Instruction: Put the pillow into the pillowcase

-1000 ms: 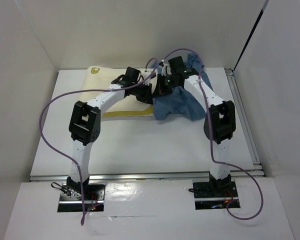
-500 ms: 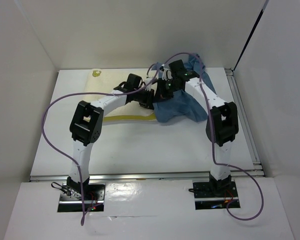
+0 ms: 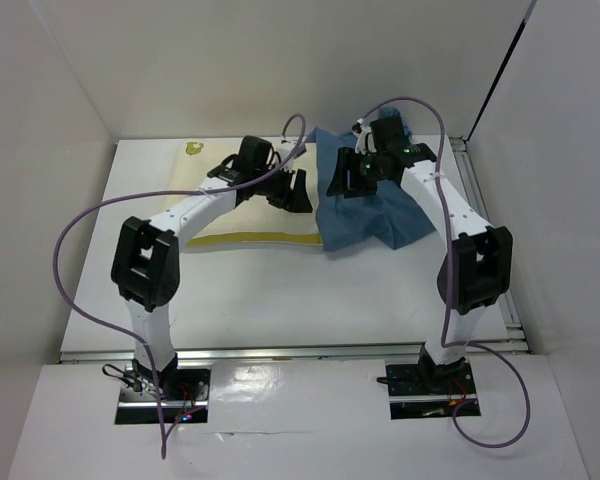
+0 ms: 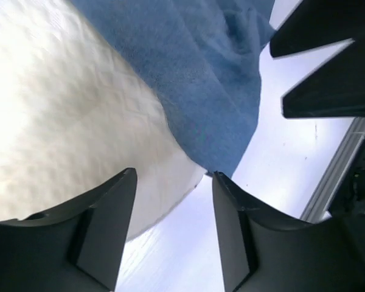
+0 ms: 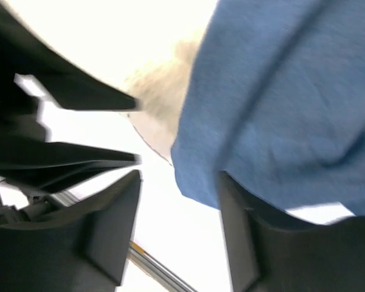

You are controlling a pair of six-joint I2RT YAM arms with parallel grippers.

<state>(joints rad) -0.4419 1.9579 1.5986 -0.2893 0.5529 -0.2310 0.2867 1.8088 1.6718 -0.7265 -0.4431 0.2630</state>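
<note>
1. Table [image 3: 280,300]: white and flat, carrying both task items in its far half. Judged risk: a hard sideways pull could drag the cloth toward the right edge, out of easy reach.
2. Pillowcase [image 3: 375,215]: blue and crumpled, at far right. Its left edge laps over the pillow's right end, as the left wrist view [image 4: 194,73] also shows. Whether that end is inside the sack or only under it cannot be told. Judged risk: no gripper holds the mouth, so it may lie shut, and a push would shove the whole sack right instead of filling it.
3. Pillow [image 3: 265,222]: cream, flat at far left and mostly outside the pillowcase. Judged risk: it is soft, so a push at one corner may buckle it or snag that corner on the hem.
4. Left gripper [image 3: 292,192]: over the pillow's near right corner, fingers [image 4: 103,225] spread and holding nothing. Judged risk: closing here could pinch pillow and cloth together, or take too thin a bite and slip.
5. Right gripper [image 3: 338,182]: just right of the left one, at the cloth's left edge. Its fingers [image 5: 243,237] are spread. The hem lies below them, touching neither, though this view is blurred. Judged risk: the grippers are near each other and could collide, and seizing both cloth layers would seal the mouth.
</note>
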